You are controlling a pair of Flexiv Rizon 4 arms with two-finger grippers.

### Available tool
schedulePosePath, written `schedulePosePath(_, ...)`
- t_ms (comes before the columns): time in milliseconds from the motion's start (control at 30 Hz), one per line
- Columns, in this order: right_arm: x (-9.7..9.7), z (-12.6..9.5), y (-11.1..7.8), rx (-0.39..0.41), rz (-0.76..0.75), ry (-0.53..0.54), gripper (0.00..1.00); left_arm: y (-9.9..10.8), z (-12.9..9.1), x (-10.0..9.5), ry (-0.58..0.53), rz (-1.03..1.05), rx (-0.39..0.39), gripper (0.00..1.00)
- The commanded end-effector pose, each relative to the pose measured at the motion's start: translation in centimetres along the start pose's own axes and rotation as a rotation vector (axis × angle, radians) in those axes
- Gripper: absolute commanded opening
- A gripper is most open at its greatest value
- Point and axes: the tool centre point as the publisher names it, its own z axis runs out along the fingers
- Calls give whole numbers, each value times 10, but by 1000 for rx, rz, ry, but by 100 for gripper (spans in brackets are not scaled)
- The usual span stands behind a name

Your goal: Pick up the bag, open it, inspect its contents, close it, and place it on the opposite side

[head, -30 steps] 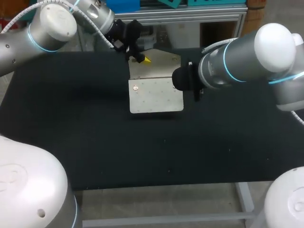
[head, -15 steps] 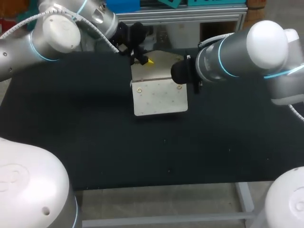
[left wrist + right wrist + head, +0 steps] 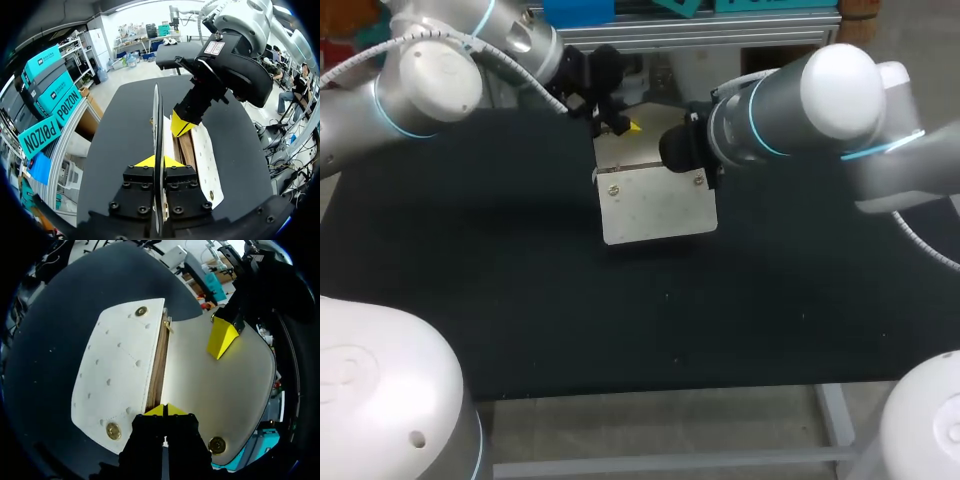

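1 black matte table (image 3: 500,300) fills the view — pale metal frame (image 3: 835,415) under its near edge.

The bag (image 3: 655,205) lies upper middle on the table (image 3: 470,300), left gripper (image 3: 625,126) at its far edge, right gripper (image 3: 164,410) at its right.

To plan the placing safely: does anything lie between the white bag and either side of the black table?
Nothing visible does: on the black table, only the left hand, gripping it, and right hand are near the white flap bag with gold snaps.
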Motion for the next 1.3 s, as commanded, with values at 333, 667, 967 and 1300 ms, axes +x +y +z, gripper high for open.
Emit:
schedulePosePath(333, 22, 16, 10, -18, -10, 74, 0, 1, 0, -6, -13, -39, 35, 0)
schedulePosePath(667, 34, 11, 9, -8, 0, 91, 0, 1, -6, -9, -45, -51, 44, 0)
schedulePosePath(967, 29, 24, 3, -14, 13, 117, 0, -4, -8, 2, -3, -27, 63, 0)
schedulePosePath(1300, 22, 47, 0, -19, -19, 175, 0, -7, -8, 8, 35, -2, 77, 0)
